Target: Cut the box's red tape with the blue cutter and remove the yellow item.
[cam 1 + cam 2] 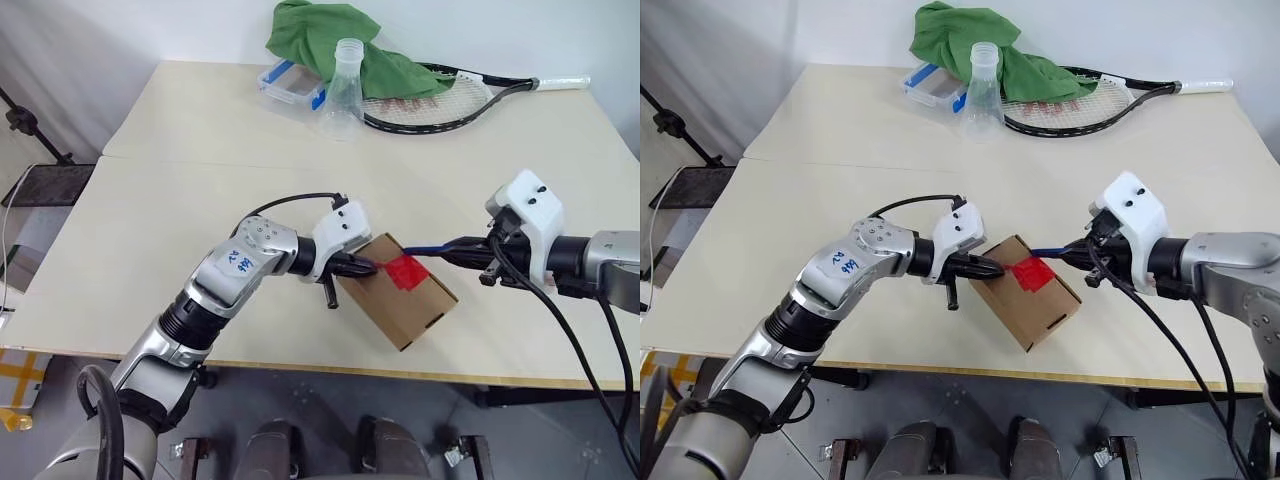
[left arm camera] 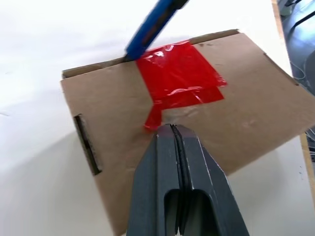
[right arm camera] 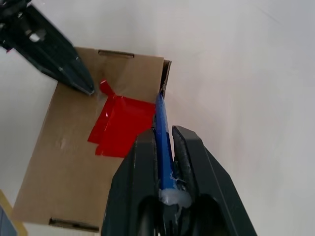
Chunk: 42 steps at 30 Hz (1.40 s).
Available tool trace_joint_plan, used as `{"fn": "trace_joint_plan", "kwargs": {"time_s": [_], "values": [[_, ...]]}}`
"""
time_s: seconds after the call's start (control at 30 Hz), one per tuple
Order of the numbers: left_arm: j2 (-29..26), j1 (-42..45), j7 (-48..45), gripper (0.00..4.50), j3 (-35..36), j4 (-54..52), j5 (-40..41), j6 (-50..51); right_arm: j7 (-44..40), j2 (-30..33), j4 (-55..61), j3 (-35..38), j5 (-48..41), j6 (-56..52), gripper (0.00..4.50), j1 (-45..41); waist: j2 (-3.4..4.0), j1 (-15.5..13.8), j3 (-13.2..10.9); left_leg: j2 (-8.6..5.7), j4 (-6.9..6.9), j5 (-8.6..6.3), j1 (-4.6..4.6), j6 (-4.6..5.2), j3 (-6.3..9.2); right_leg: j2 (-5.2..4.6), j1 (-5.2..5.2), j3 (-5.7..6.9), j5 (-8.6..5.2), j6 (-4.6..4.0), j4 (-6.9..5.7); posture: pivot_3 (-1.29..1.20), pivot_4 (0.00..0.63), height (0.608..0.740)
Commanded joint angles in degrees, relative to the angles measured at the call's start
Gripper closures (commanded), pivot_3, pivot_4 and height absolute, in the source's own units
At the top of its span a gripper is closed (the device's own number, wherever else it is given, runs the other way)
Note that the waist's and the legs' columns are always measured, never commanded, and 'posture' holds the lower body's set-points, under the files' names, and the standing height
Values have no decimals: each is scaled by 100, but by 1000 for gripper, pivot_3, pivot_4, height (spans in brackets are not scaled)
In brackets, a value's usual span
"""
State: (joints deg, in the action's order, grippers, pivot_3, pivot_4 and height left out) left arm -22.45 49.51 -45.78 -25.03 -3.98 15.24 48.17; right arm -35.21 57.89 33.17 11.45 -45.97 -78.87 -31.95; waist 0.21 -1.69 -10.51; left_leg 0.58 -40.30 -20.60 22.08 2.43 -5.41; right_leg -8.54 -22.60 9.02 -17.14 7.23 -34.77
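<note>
The brown cardboard box point(image 1: 400, 300) lies near the table's front edge with the red tape point(image 1: 405, 270) on its top. My left gripper point(image 2: 171, 128) is shut, and its tip rests on the box top beside a curled-up corner of the tape. My right gripper point(image 3: 162, 133) is shut on the blue cutter point(image 3: 161, 115). The cutter's tip touches the far edge of the box where the tape point(image 2: 179, 73) meets the flap seam. The yellow item is in view at the lower left, below the table.
At the back of the table stand a clear flask point(image 1: 343, 90), a clear plastic container with blue trim point(image 1: 290, 85), a green cloth point(image 1: 340, 40) and a tennis racket point(image 1: 450, 100). The table's front edge point(image 1: 300, 365) runs just below the box.
</note>
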Motion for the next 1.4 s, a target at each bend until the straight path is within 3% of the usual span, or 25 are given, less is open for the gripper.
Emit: {"fn": "trace_joint_plan", "kwargs": {"time_s": [0.03,0.4,0.97,1.07,1.23,1.4], "values": [[78,93,136,4500,-254,107,-297,254,-85,200,-139,-193,-36,-185,4333,-193,0,-6,0,0,-2,0,0,0,1,0,1,1,0,0,0,0,150,740],[357,348,332,4500,-772,258,-622,1064,-292,322,-369,-602,-287,-1057,4333,-1098,-1,-80,2,2,-48,0,1,2,9,-4,13,-1,1,2,-21,0,150,740],[534,219,834,4500,-869,332,-792,1420,-630,967,-441,-767,-672,-1363,4333,-1230,-30,-138,36,5,-74,-3,-2,7,16,-8,26,-4,2,3,-30,0,150,740],[583,222,860,4500,-851,343,-778,1451,-763,1167,-382,-673,-978,-1363,4333,-1099,-31,-143,38,6,-79,-3,-2,7,18,-10,29,-4,3,2,-31,0,150,740],[594,206,897,4500,-823,416,-806,1417,-1066,2090,-205,-417,-1309,-1363,4333,-440,-43,-162,46,4,-78,-4,-2,8,28,-12,38,-3,3,2,-22,0,150,740],[610,231,902,4500,-790,524,-830,1356,-1184,2336,-200,4,-1336,-1362,4333,-144,-42,-125,47,12,-68,-13,-76,11,31,-18,113,-31,3,0,18,0,150,740]]}}
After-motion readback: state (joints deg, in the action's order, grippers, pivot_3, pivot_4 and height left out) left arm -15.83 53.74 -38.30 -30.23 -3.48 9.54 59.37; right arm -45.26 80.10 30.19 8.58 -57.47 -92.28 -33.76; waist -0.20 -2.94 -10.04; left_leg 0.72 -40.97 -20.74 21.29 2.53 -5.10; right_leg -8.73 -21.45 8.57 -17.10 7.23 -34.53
